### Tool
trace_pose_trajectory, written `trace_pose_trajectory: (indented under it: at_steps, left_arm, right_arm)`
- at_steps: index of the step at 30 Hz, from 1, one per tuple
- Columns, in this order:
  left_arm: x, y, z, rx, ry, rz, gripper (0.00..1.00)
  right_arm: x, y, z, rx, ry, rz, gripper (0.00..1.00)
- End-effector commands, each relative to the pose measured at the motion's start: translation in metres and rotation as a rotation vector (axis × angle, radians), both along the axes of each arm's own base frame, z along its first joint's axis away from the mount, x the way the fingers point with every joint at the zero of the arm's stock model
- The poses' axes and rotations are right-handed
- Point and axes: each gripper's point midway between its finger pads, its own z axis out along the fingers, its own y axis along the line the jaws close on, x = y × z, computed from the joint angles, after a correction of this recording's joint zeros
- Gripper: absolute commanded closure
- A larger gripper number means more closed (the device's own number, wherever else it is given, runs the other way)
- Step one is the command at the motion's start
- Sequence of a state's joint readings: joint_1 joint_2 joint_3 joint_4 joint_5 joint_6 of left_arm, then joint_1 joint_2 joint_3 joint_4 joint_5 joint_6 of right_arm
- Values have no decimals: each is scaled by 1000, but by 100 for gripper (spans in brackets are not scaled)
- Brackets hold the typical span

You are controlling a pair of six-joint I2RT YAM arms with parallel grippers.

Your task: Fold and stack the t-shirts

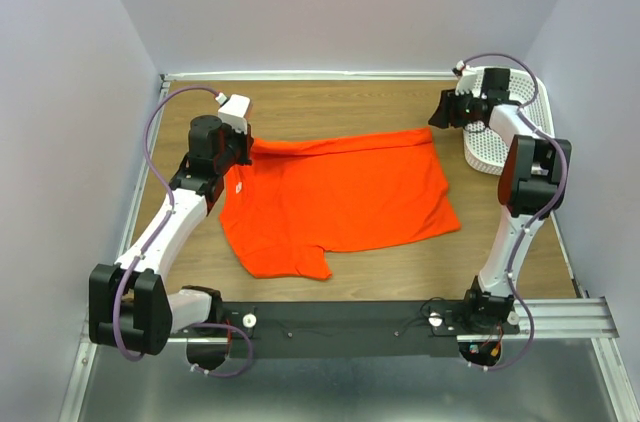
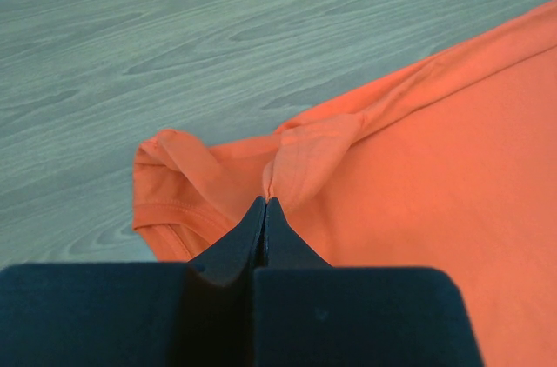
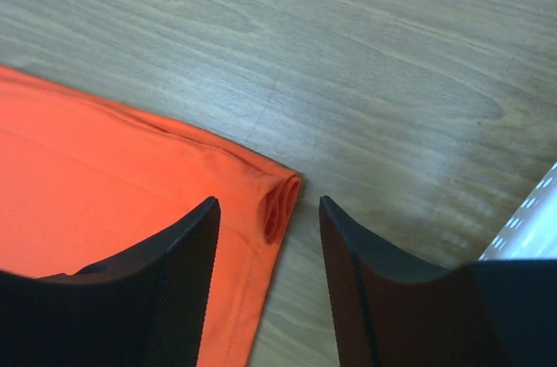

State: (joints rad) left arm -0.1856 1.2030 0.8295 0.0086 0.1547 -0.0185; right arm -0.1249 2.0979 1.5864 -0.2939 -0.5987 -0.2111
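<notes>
A bright orange-red t-shirt [image 1: 340,197] lies spread on the wooden table, its far edge folded over. My left gripper [image 1: 243,150] is at the shirt's far left corner, shut on a pinch of the fabric [image 2: 300,163] next to a bunched sleeve [image 2: 170,184]. My right gripper [image 1: 440,112] stands open just past the shirt's far right corner. In the right wrist view its fingers [image 3: 187,245] straddle the rolled hem corner [image 3: 280,202] without touching it.
A white lattice basket [image 1: 500,137] stands at the right edge of the table, close behind the right arm. A raised rim [image 1: 300,75] runs along the table's far side.
</notes>
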Motion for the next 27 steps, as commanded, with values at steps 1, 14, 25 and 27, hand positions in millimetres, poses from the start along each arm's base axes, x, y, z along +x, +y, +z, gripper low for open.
trace_pose_trajectory:
  at_steps: [1,14,25,27]
  left_arm:
    - [-5,-6,3,0,-8,-40,100]
    - [-5,-6,1,0,-5,-40,100]
    - [-5,-7,0,-1,-2,-44,100]
    - [-6,-6,-1,0,-1,-43,100]
  right_arm:
    - [-5,3,-24,28,109,-8,45]
    - [-3,11,-45,17,161,5,55]
    - [0,15,-33,8,125,29,58]
    - [1,15,-31,10,119,33,57]
